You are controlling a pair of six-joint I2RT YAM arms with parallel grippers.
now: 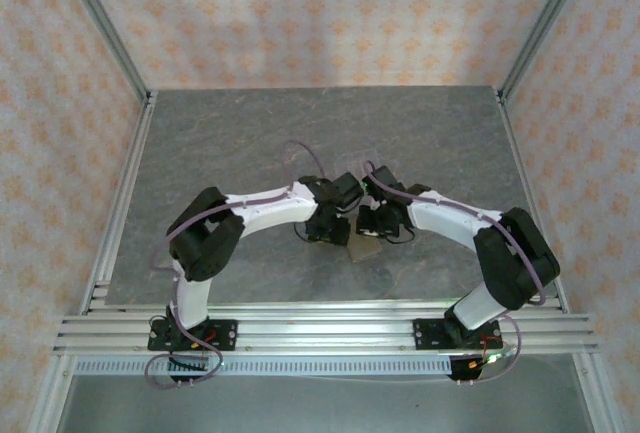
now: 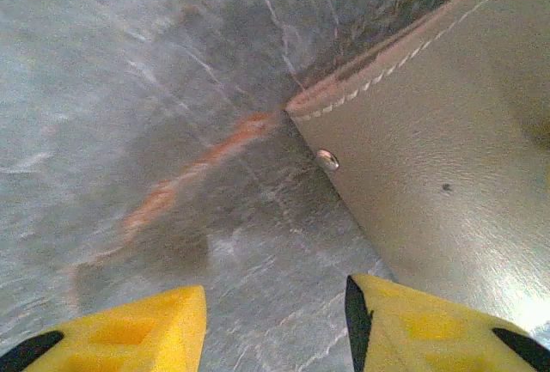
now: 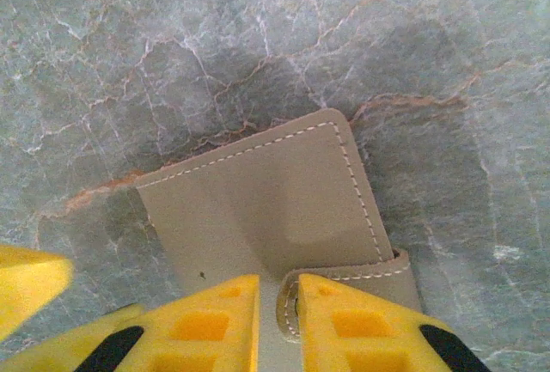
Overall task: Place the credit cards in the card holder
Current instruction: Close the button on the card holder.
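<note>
Right gripper slightly open over card holder [image 3: 275, 192] flap, with left gripper [image 2: 275, 303] spread apart, 2 fingers just beside it.

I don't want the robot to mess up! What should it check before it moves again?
1. Grip: right gripper shut on the card holder at its flap edge: no.
2. Free hand: left gripper open, nothing between its fingers: ok.
3. Position: left gripper close beside the card holder's corner: ok.
4. Card holder lying flat on the marble table: cannot tell.
5. Credit cards inside it: cannot tell.
</note>
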